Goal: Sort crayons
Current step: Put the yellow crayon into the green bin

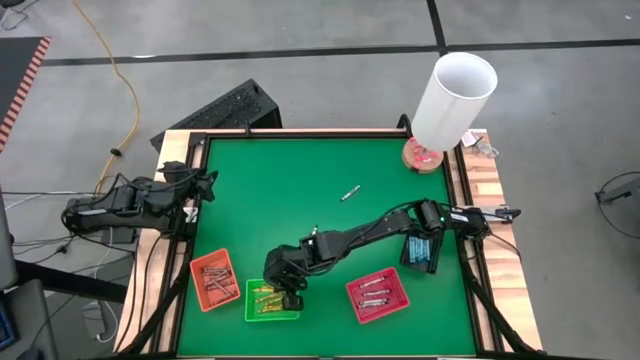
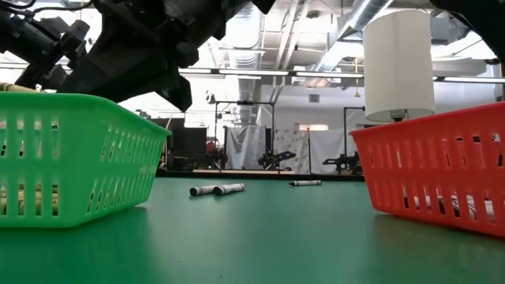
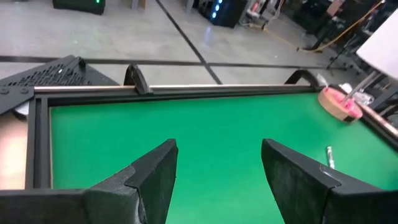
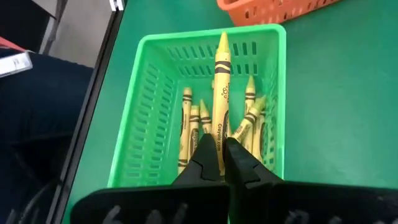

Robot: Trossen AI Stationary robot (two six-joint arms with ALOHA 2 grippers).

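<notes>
Four trays: orange tray, green tray, red tray and black tray lie along the near part of the green surface.
Right hand: over the green tray, fingers clenched on a yellow crayon that points away from the wrist over the tray's crayons; whether it touches them cannot be told.
Left hand: released, fingers part open, holding nothing, at the surface's left edge.
Hidden from above: the right arm covers part of the green tray, so the held crayon does not show in the high view; only the right wrist view shows the grip.
Green tray contents: yellow crayons lie side by side, partly behind the fingers.
Red tray contents: pale sticks, too small from above to tell the colour.
Black tray contents: light blue crayons, partly under the right arm.
Orange tray contents: pale greyish sticks, easy to separate from the tray.
Loose crayon: a grey one alone mid-surface, well apart from the trays.
Low view only: two pale crayons lying end to end between the green and red trays, which are cut off at the edges, and another farther back.
White tube: stands at the far right corner on a round base.
</notes>
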